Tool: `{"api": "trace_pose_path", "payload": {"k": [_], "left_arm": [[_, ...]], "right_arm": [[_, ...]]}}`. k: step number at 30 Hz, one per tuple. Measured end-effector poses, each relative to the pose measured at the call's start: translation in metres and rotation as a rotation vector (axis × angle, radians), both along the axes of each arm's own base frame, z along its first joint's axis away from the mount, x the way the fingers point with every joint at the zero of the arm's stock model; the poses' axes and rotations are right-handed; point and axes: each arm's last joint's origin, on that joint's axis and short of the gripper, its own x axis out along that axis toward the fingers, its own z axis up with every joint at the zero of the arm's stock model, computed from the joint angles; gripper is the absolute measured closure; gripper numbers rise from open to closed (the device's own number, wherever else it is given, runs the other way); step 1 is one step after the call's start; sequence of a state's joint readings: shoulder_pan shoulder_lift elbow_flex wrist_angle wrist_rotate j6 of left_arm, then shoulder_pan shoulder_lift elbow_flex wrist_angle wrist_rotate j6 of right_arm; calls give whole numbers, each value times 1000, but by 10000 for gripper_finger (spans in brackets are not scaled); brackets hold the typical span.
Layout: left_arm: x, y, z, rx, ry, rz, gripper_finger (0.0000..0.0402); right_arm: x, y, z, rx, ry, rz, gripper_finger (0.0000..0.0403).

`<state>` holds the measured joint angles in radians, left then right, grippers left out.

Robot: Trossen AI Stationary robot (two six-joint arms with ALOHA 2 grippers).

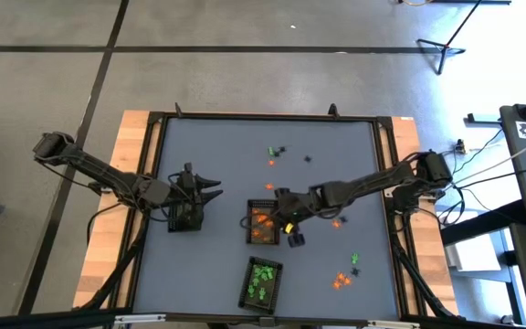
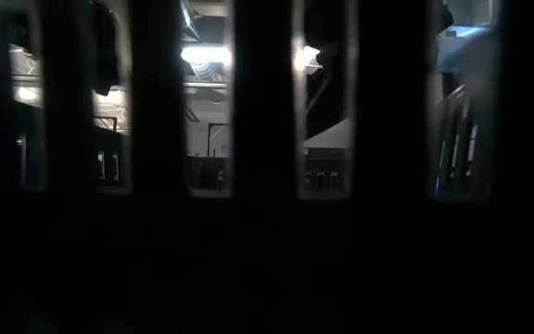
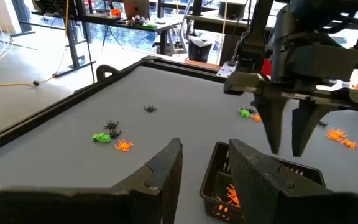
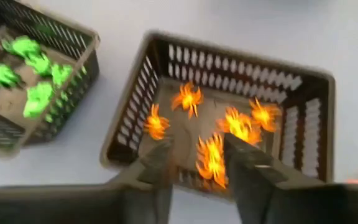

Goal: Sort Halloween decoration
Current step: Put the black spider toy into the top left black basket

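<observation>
High view: the right gripper (image 1: 284,216) hangs over the tray of orange trinkets (image 1: 261,225) at the table's (image 1: 336,155) middle. The left gripper (image 1: 210,195) rests beside a third dark tray (image 1: 184,216). A tray of green trinkets (image 1: 261,281) lies nearer the front edge. Loose Halloween decoration (image 1: 273,153) is scattered beyond the fingers and on the right.

Low view: dark upright bars block nearly everything; only a lit room shows between them.

Left wrist view: the left fingers (image 3: 163,168) stand parted, empty. Past them the right gripper (image 3: 289,134) points down over the orange tray (image 3: 219,186), partly hiding it. Loose pieces (image 3: 110,134) lie farther out.

Right wrist view: the right fingers (image 4: 157,163) are spread, an orange trinket (image 4: 211,155) between them; whether they touch it cannot be told. Green tray (image 4: 73,87) beside.
</observation>
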<state>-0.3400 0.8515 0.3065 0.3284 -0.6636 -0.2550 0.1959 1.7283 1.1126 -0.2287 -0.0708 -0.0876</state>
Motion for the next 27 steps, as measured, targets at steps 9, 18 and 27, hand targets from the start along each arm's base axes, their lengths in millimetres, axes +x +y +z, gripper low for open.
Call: {"api": "trace_pose_path", "payload": {"k": [9, 18, 27], "left_arm": [[0, 0, 0, 42, 10, -5, 278], [0, 0, 1, 50, 7, -2, 278], [1, 1, 2, 47, -3, 2, 278]], "right_arm": [[-60, 7, 31, 43, 293, -234, 219], [-140, 28, 14, 112, 344, -473, 241], [-174, 34, -20, 184, 486, -603, 242]]}}
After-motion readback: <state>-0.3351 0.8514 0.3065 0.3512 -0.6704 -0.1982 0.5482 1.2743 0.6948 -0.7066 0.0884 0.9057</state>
